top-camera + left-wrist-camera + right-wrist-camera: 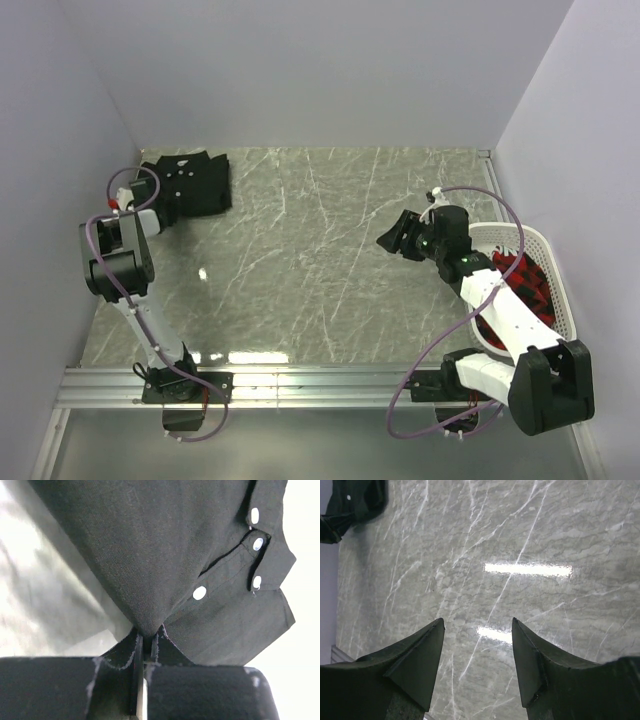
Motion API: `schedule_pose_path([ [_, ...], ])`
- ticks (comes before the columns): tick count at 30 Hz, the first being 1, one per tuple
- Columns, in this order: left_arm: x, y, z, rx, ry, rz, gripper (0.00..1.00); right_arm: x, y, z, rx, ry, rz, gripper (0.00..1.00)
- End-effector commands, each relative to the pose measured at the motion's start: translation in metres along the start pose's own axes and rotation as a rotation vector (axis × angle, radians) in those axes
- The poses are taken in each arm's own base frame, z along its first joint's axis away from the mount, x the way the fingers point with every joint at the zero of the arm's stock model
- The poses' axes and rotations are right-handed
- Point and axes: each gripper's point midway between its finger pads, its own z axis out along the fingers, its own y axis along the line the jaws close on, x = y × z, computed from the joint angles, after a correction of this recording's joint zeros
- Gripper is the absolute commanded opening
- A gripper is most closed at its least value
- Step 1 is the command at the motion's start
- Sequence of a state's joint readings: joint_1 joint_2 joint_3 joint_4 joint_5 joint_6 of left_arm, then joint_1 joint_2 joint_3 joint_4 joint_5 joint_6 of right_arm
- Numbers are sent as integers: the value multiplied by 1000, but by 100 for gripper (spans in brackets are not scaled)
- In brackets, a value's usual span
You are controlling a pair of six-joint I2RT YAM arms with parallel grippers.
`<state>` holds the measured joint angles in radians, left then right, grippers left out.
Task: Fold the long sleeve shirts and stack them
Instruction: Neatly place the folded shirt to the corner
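mounting rail [320,385] and both arm bases lie closest in the overhead view. beyond them is the grey marble table [320,260]. the black shirt [195,182] lies folded in the far left corner, close against two walls. the left gripper [152,208] sits at its near edge. the right gripper [400,233] hangs over bare marble, well apart from the shirt. a white basket [540,240] at the right edge holds red and dark cloth.

left wrist view: the left gripper [145,645] is clamped nearly closed on a small peak of the black shirt [150,550], near the pale buttons [199,592]. the bite looks thin. a pull could slip free, or drag only one layer and undo any fold. pale table [40,605] shows at left.

right wrist view: the right gripper [477,622] is spread wide and holds nothing above the table [545,540]. the shirt [355,497] shows far off at top left.

open room lies in the middle of the table. the corner walls crowd the left arm, so lifting the cloth there risks brushing them.
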<state>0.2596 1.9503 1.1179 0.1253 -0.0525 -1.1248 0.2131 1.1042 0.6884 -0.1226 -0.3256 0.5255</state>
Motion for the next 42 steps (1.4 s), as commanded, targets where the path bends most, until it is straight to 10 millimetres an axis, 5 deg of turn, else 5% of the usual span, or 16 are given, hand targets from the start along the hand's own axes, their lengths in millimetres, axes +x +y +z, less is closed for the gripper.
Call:
schedule_pose_path([
  [1, -19, -10, 8, 50, 19, 52, 0, -20, 8, -3, -9, -39, -31, 63],
  [13, -61, -18, 44, 70, -15, 58, 2, -28, 10, -10, 4, -57, -59, 63],
  [19, -67, -27, 49, 106, 1, 89, 18, -31, 13, -14, 6, -63, -63, 63],
  [24, -60, -15, 40, 94, 24, 78, 35, -40, 12, -24, 41, -102, -64, 63],
  [30, -56, 3, 4, 83, 23, 48, 74, -52, 13, -51, 91, -178, -62, 65],
  [36, -62, 18, -47, 70, 34, 18, 91, -66, 14, -87, 142, -299, -27, 69],
  [42, -70, -4, -134, 107, 22, 134, 99, -76, 24, -120, 143, -373, -15, 82],
])
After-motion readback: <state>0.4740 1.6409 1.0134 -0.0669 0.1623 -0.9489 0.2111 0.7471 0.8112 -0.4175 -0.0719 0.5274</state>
